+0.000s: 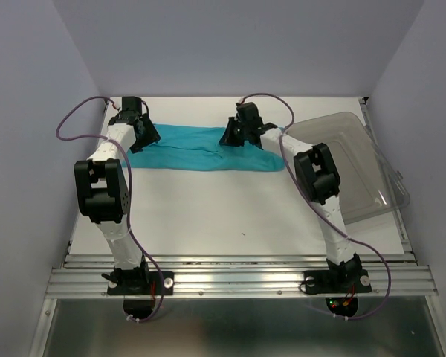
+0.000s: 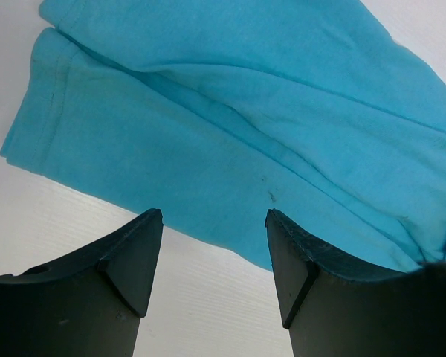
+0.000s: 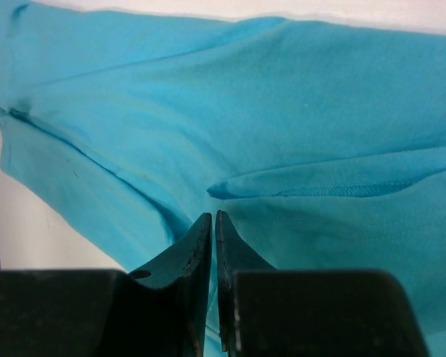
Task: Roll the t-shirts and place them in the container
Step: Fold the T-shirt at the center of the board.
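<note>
Ok, left tool (image 2: 212, 216) has its jaws apart, holding nothing, and hovers over the left end of the t-shirt (image 1: 201, 152). Right tool (image 3: 212, 217) has its jaws together, tips low over the cloth nearer the right end. Can't tell if it nips any fabric.

Step, as I read it: shirt is folded into a long band and no roll has started. Next move probably calls for the right tool to open and close again on the cloth nearer the right end.

Shirt is plain teal, thin and soft, with lengthwise creases and a sleeve fold on top. It lies across the far part of the white surface (image 1: 230, 216), right end near the clear bin (image 1: 364, 178).
</note>
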